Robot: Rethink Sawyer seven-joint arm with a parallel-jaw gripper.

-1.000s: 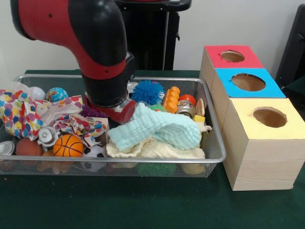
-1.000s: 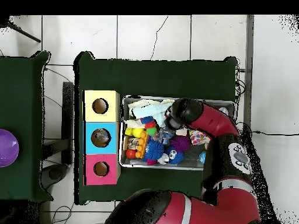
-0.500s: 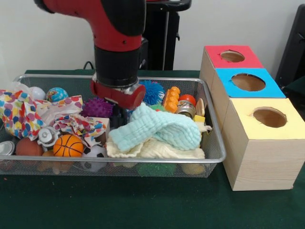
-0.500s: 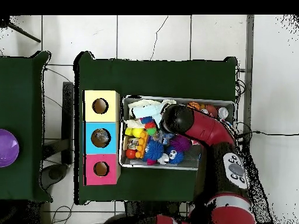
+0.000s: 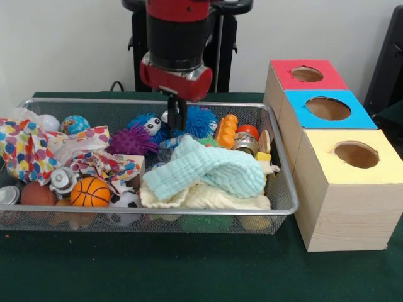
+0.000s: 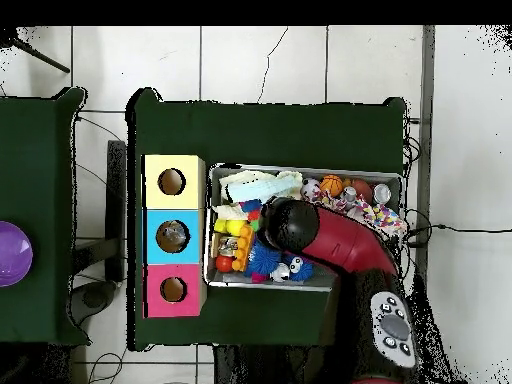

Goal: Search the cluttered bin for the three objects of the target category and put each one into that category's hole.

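The gripper [image 5: 177,116] hangs over the far middle of the wire bin [image 5: 280,189], its dark fingers [image 5: 177,112] pressed together and carrying nothing. They point straight down, just above the blue spiky ball [image 5: 200,121] and right of the purple spiky ball [image 5: 131,141].

Judging by this, sorting is barely started: the bin is full and nothing shows being carried. The overhead view hints at something inside the blue box's hole [image 6: 172,236], but I cannot tell what.

The mint cloth [image 5: 206,168] lies with its long axis left to right, near the yellow box [image 5: 349,189].
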